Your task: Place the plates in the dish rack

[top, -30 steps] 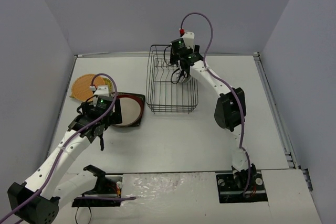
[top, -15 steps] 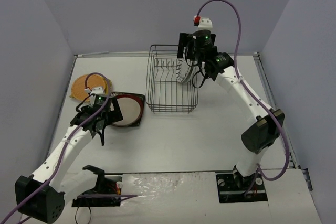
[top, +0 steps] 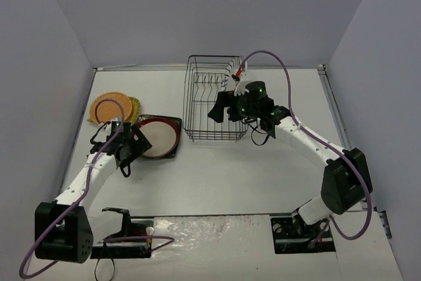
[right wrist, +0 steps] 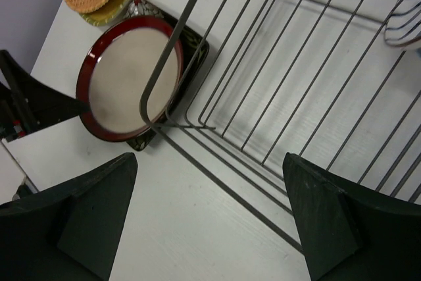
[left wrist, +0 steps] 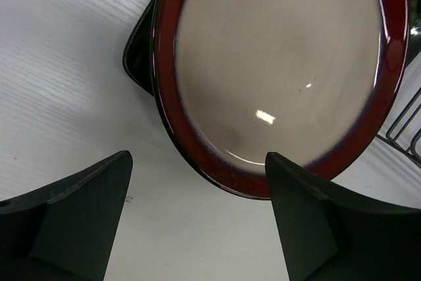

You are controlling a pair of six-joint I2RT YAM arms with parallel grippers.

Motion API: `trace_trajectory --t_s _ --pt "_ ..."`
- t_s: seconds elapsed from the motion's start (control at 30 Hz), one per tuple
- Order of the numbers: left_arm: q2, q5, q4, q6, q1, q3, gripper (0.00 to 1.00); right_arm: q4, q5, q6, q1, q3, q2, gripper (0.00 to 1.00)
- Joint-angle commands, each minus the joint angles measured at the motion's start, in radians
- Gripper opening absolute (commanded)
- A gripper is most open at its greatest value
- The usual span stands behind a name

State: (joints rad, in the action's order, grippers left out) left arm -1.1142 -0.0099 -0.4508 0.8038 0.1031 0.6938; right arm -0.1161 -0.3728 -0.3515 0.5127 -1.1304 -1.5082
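Observation:
The black wire dish rack (top: 197, 106) stands at the table's middle back. A white plate with black stripes (right wrist: 404, 11) stands upright at its far right (top: 233, 72). The red-rimmed cream plate (top: 158, 137) lies on the dark square plate (top: 175, 123), left of the rack. The orange plate (top: 107, 107) lies on the yellow-green plate (top: 136, 105) further left. My left gripper (left wrist: 197, 228) is open and empty, low at the red-rimmed plate's (left wrist: 276, 64) near rim. My right gripper (right wrist: 210, 228) is open and empty above the rack's front half. No fruit-marked plate shows.
Grey walls close in the table on three sides. The rack's upright prongs (top: 209, 85) run along its back. The right arm (top: 302, 136) stretches over the table right of the rack. A metal rail (top: 342, 123) runs along the right edge.
My right gripper left the striped plate standing in the rack, rose, then swung down and left to the rack's front. My left gripper came down at the red-rimmed plate's left rim.

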Motion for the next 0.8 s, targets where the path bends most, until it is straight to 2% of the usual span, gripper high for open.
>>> trace_trajectory --t_s 0.0,0.5,0.67,0.77 --pt "-0.037 0.05 0.116 0.107 -0.008 0.005 0.76 -0.179 -0.113 -0.03 0.009 0.063 0.101 0.89" --pt "-0.076 0.055 0.18 0.208 -0.01 -0.078 0.58 -0.177 -0.127 -0.017 0.009 0.13 0.144 0.89" --pt "-0.064 0.047 0.184 0.219 -0.009 -0.099 0.47 -0.175 -0.133 -0.017 0.009 0.14 0.148 0.89" --pt "-0.053 0.039 0.185 0.221 -0.008 -0.116 0.35 -0.175 -0.132 -0.019 0.009 0.146 0.149 0.89"
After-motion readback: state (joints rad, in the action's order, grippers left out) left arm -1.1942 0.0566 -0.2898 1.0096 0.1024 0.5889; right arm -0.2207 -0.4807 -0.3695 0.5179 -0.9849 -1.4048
